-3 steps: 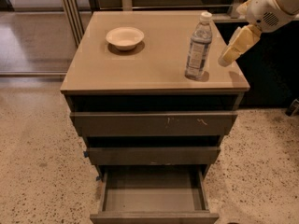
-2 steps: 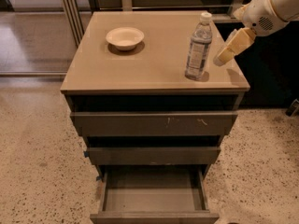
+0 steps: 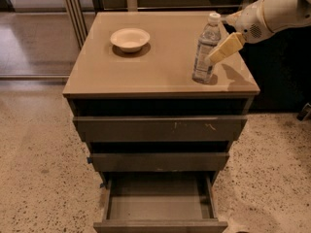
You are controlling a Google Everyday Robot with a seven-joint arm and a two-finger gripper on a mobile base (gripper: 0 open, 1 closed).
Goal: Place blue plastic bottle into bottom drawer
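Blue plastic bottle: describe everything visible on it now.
The blue plastic bottle is small, clear with a bluish tint, white cap on, pale label. It stands upright on the cabinet top, near its right front corner, apart from the bowl. The gripper sits against its right side; contact cannot be confirmed.

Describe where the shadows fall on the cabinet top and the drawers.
Camera view: a soft shadow lies under the cream bowl; the gripper, close beside the blue plastic bottle, darkens the cabinet top below it; the open bottom drawer is dim inside.
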